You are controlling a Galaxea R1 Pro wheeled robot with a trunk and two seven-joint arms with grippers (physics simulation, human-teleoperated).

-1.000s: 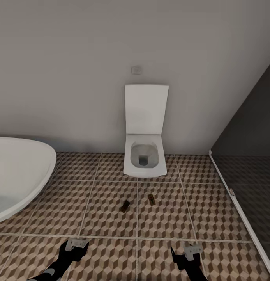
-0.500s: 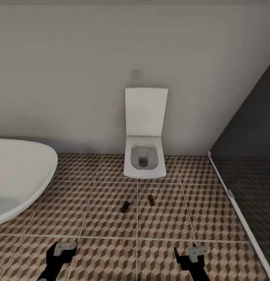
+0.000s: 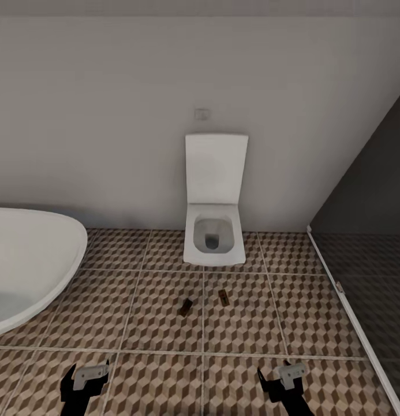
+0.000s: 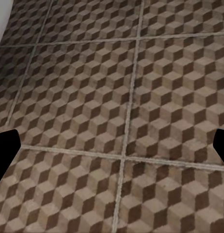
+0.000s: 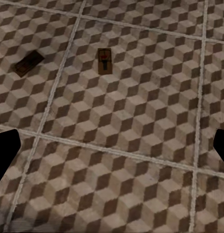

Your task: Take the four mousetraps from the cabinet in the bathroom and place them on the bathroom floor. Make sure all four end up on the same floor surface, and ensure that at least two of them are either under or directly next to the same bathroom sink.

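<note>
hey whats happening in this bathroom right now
A two-armed robot is facing a white toilet, with a bathtub off to its left. Two mousetraps already lie on the patterned floor in front of the toilet: one left of a grout line, one right of it. The left gripper and right gripper are both open and hold nothing.

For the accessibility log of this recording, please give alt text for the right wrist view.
Two small flat tan-brown wooden mousetraps lie apart on the brown, beige and white cube-patterned tile floor: one mousetrap shows a red mark, the other lies across a grout line from it. The dark tips of the open right pincer frame the view.
</note>
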